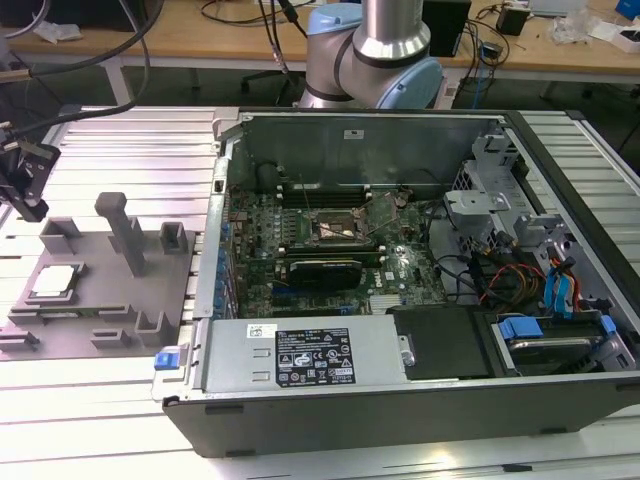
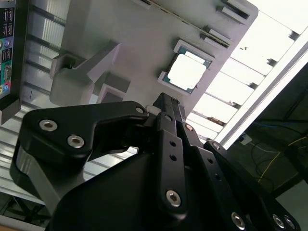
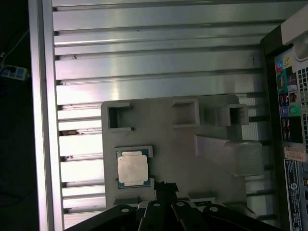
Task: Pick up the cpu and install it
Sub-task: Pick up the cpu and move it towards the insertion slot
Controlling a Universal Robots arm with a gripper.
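Observation:
The cpu (image 1: 55, 282), a small square chip with a pale silver top, lies flat in a recess of the grey tray (image 1: 100, 300) at the exterior view's left. In both wrist views the cpu (image 3: 132, 167) (image 2: 187, 72) lies just beyond my gripper's tips. My black gripper (image 1: 27, 205) hangs above the tray's far left corner, apart from the chip. Its fingers (image 3: 164, 185) (image 2: 166, 101) stand shut with nothing between them. The dark metal-framed socket (image 1: 335, 228) sits on the motherboard inside the open computer case.
The open computer case (image 1: 400, 400) takes up the middle and the exterior view's right, with cables, drive cages and a power supply. Grey posts and blocks (image 1: 125, 235) rise from the tray. The ribbed aluminium table (image 1: 130, 150) lies under everything.

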